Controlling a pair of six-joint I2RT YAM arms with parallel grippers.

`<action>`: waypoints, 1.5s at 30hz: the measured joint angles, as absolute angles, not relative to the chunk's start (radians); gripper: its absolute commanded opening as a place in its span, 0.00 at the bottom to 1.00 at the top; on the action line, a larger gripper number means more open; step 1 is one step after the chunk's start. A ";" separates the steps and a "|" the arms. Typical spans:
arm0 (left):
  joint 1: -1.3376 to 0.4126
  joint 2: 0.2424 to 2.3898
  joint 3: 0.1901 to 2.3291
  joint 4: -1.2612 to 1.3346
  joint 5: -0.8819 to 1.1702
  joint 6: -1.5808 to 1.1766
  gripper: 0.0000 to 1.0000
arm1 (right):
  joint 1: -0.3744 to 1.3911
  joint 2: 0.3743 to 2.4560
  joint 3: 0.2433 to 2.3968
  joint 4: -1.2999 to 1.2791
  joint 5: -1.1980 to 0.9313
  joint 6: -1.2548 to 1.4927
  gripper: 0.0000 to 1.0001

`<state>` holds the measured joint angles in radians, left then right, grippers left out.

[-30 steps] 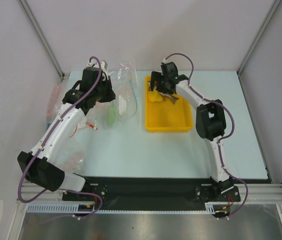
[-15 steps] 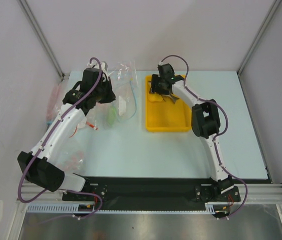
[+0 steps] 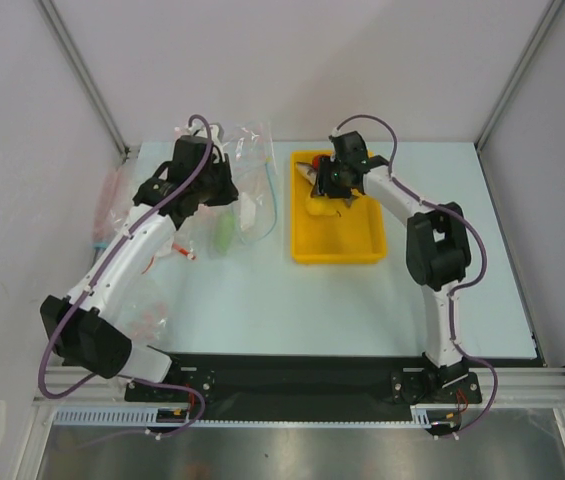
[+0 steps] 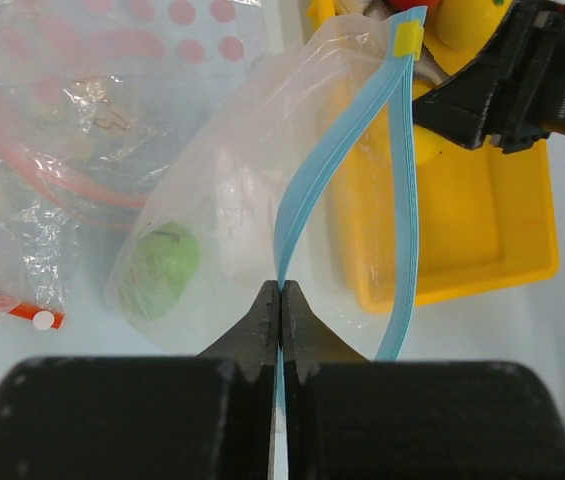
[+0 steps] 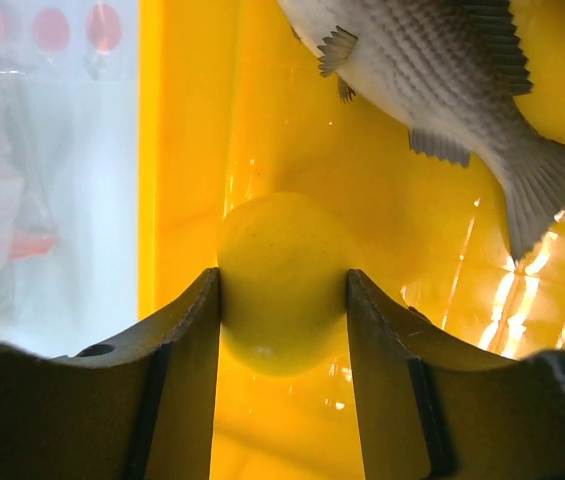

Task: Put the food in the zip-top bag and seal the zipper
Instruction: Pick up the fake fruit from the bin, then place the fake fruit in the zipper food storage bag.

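Food-wise, you've only got the green vegetable inside the bag so far, down at the closed end, away from the mouth. The rest looks to be in the yellow tray, which sits just beside the bag on the table.

Your left gripper is pressed together on one strand of the blue zipper, partway along the mouth. My guess is that's on purpose. Holding one lip lets the two strands bow apart, so the mouth gapes toward the tray and you get a hole to drop stuff into. I wouldn't let go of that.

Your right gripper is down in the tray with a finger on either side of a yellow fruit. Both pads look like they're touching it, so I'd call that a pinch on the fruit, not a spread hand. The fruit sits close to the tray wall on the bag side. The fish lies just beyond it, clear of the fingers, so it probably won't get dragged along.

Spare bags with pink strips are off to the side, ignore those. The zipper's wide open, so sealing comes last.
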<state>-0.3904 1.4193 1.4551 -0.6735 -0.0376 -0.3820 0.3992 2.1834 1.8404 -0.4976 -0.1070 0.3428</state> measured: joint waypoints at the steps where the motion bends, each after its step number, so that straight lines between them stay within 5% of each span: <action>1: -0.395 1.426 1.455 -0.668 -0.035 -0.382 0.00 | 0.394 2.160 1.826 -0.496 -0.117 0.343 0.26; 18: -0.427 1.569 1.586 -0.668 0.042 -0.383 0.00 | 0.416 1.673 1.601 -0.229 -0.519 0.399 0.29; 32: -0.427 1.549 1.639 -0.652 0.191 -0.500 0.00 | 0.437 1.608 1.452 0.121 -0.799 0.663 0.36; 34: -0.424 1.528 1.639 -0.646 0.204 -0.517 0.00 | 0.437 1.608 1.441 0.140 -0.802 0.670 0.42; 35: -0.423 1.517 1.639 -0.641 0.211 -0.525 0.00 | 0.437 1.608 1.436 0.144 -0.802 0.670 0.63; 37: -0.422 1.495 1.639 -0.631 0.218 -0.537 0.00 | 0.437 1.608 1.425 0.138 -0.795 0.670 0.80; 38: -0.421 1.485 1.639 -0.627 0.222 -0.544 0.00 | 0.438 1.608 1.422 0.128 -0.792 0.663 0.96; 45: -0.418 1.452 1.638 -0.613 0.239 -0.578 0.00 | 0.440 1.596 1.425 0.030 -0.731 0.607 0.96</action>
<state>-0.4179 1.4517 1.6379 -0.6132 0.2390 -0.5777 0.4397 1.5955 1.4250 0.0303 -0.7315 0.6067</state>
